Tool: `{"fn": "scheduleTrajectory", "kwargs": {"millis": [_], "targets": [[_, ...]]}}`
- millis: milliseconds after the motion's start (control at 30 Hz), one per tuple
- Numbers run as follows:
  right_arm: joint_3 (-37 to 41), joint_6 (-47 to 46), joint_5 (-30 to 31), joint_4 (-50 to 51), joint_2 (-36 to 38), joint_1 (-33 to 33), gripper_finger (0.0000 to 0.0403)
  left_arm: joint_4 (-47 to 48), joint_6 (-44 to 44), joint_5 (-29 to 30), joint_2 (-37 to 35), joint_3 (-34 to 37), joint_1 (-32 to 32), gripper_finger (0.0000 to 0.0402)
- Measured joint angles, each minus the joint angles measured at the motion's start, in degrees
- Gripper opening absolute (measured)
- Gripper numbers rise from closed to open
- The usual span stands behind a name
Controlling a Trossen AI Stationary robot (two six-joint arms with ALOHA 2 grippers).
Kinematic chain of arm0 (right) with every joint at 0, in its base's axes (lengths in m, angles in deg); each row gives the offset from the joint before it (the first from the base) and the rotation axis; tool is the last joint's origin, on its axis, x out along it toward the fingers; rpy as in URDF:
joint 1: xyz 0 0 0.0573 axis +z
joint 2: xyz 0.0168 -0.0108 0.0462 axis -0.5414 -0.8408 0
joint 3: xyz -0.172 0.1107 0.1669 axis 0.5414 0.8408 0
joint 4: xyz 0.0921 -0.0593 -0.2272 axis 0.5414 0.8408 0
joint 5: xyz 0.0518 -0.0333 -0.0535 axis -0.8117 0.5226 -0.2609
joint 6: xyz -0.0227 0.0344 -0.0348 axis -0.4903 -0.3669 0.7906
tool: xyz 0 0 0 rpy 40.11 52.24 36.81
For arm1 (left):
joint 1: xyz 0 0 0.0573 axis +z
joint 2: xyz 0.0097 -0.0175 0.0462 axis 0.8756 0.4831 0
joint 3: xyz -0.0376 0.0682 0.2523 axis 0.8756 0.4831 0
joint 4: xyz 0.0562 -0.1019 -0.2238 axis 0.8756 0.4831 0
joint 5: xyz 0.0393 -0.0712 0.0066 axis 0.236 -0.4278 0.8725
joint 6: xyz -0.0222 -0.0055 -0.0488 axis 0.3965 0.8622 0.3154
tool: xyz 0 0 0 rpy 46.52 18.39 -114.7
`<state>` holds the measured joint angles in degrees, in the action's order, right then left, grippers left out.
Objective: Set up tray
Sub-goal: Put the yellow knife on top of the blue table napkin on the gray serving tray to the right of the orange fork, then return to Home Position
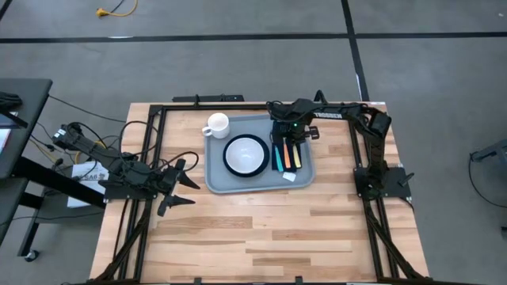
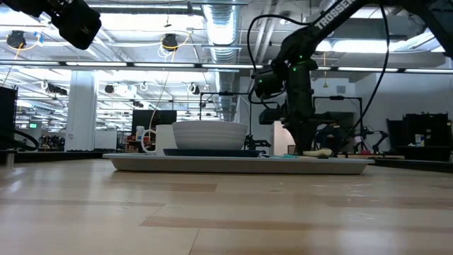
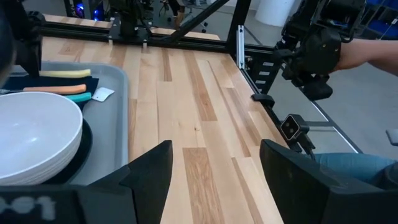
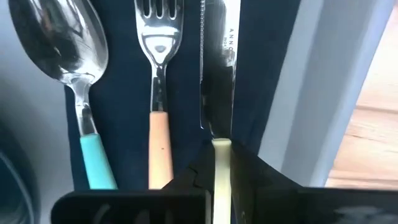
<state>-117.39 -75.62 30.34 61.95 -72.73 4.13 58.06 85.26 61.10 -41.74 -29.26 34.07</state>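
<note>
The light grey-blue tray (image 1: 215,184) lies in the middle of the table. It carries a white mug (image 1: 218,124), a white bowl (image 1: 245,154) on a dark plate, and a navy napkin (image 4: 130,81). On the napkin lie a teal-handled spoon (image 4: 74,56), an orange-handled fork (image 4: 158,74) and a yellow-handled knife (image 4: 217,68). My right gripper (image 4: 222,155) stands over the far end of the cutlery (image 1: 289,141), shut on the knife. My left gripper (image 1: 178,190) hovers open over the bare table, left of the tray. My right gripper pinches the knife's yellow handle (image 4: 222,149) close to where it joins the blade, one finger on either side. The fingers come from above, pointing down, and lie across the knife. The knife lies flat on the napkin beside the fork.
A small white tag (image 1: 289,178) lies on the tray's near right corner. Black frame rails (image 1: 150,158) run along the table's left, right and far sides. Bare wood spreads across the near half (image 1: 261,229). A person's arm (image 3: 370,53) shows beyond the table's edge.
</note>
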Motion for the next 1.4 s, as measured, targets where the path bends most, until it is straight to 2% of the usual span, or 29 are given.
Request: {"fn": "scheduleTrajectory", "kwargs": {"millis": [333,733,1067,1233,1400], "targets": [[-0.01,-0.63,-1.10,-1.12,0.02,0.00,0.0021,0.00,-0.02,0.00,0.00,0.00,0.02,0.0231],[0.01,-0.12,-0.91,-1.03,0.02,0.48,0.0078,0.02,0.00,0.00,0.02,0.00,0.00,0.0231],[-1.48,4.90,-0.38,2.16,0.69,0.48,0.0082,-0.44,-1.39,0.24,0.00,0.00,0.00,0.0231],[-6.32,5.31,0.46,7.83,1.06,1.73,0.0081,-4.63,-4.32,2.63,-2.08,0.46,-0.54,0.0231],[-12.01,10.55,1.29,11.74,1.88,5.41,0.0081,-17.19,-6.85,7.28,-8.28,9.26,-2.81,0.0231]]}}
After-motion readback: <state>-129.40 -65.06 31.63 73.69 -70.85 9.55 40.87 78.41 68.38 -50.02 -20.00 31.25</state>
